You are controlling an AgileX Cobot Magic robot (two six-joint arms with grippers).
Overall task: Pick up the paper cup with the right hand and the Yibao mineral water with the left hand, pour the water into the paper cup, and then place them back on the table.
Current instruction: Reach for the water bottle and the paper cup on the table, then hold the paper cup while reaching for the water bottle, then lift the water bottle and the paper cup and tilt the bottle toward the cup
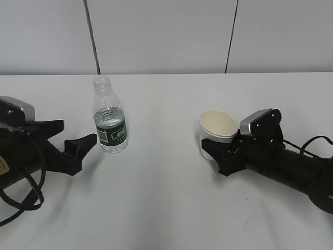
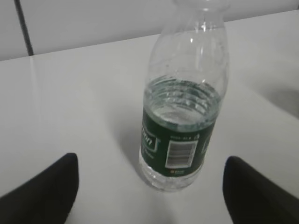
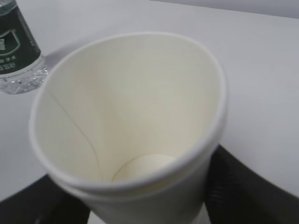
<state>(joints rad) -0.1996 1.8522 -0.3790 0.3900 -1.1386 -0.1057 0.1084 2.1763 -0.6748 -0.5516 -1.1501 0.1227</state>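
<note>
The left hand (image 1: 78, 139) lies low along the table (image 1: 166, 208), its jaws spread wide and clear of the bottle (image 1: 110, 117), which stands upright just beyond the fingertips, uncapped and partly full. The right hand (image 1: 221, 151) reaches in low from the right, its jaws clamped around the cup (image 1: 217, 130), which is squeezed oval at the rim. Bottle and cup stand well apart, with bare white tabletop between them and in front.

Clear glossy plastic bottle (image 1: 110, 119), matt paper cup (image 1: 217, 128), smooth white table (image 1: 166, 208).
</note>
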